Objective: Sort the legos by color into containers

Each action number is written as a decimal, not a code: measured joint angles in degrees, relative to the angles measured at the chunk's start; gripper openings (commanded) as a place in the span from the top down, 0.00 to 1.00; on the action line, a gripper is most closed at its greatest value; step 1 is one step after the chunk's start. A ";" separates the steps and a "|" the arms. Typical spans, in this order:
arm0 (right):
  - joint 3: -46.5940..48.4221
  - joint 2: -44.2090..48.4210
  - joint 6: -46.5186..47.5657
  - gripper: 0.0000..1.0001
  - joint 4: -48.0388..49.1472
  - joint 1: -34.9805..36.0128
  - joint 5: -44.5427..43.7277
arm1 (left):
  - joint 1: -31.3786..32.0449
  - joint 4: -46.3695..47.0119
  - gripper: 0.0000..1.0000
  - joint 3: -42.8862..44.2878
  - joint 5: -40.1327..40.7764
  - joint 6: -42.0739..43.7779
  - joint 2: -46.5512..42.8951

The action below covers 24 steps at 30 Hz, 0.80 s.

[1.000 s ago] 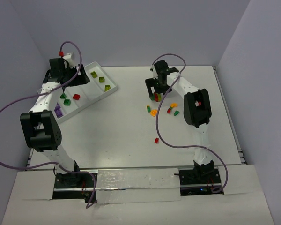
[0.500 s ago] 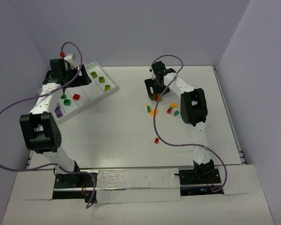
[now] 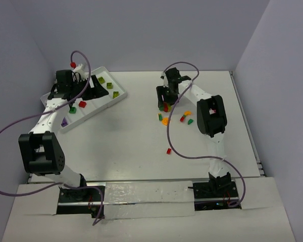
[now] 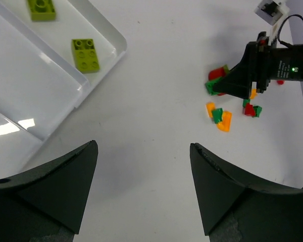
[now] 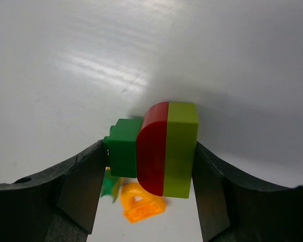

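The right gripper [image 5: 149, 151] is clamped on a brick cluster [image 5: 164, 148] of green, red and lime pieces pressed side by side between its fingers, low on the table [image 5: 91, 60]. An orange brick [image 5: 141, 204] lies just beyond the cluster, away from the wrist. The left gripper [image 4: 142, 147] hangs spread and empty over bare table. The white tray [image 4: 118, 45] sits ahead to its left, with lime bricks [image 4: 86, 54] in the tray's end compartment.
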<state>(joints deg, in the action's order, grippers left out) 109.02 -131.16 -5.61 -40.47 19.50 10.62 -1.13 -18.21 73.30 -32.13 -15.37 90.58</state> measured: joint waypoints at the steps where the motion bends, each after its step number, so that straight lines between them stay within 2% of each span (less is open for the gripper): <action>1: -1.83 1.18 -0.85 0.49 0.84 -0.24 2.55 | 0.21 0.72 0.16 -1.40 -0.57 -0.25 -1.13; 8: -10.85 12.45 -12.54 0.49 9.17 -3.73 16.25 | 4.69 2.91 0.15 -4.18 -0.13 -0.22 -5.70; 11: -15.92 18.62 -21.07 0.48 17.83 -5.18 20.33 | 8.24 3.82 0.15 -4.18 2.04 -0.01 -7.13; 15: -25.81 25.70 -37.33 0.49 33.11 -5.89 25.26 | 13.47 5.92 0.15 -3.99 5.82 -1.00 -8.02; 20: -34.27 26.78 -55.65 0.51 46.60 -5.80 28.54 | 18.89 6.95 0.15 -1.97 11.09 -3.71 -5.71; 24: -36.75 26.76 -63.79 0.51 49.76 -5.78 29.42 | 23.21 7.89 0.14 2.49 15.19 -5.24 -1.44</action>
<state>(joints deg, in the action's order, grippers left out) 72.27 -104.40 -69.39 9.29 13.72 40.04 22.08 -10.32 75.79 -16.94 -20.61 89.14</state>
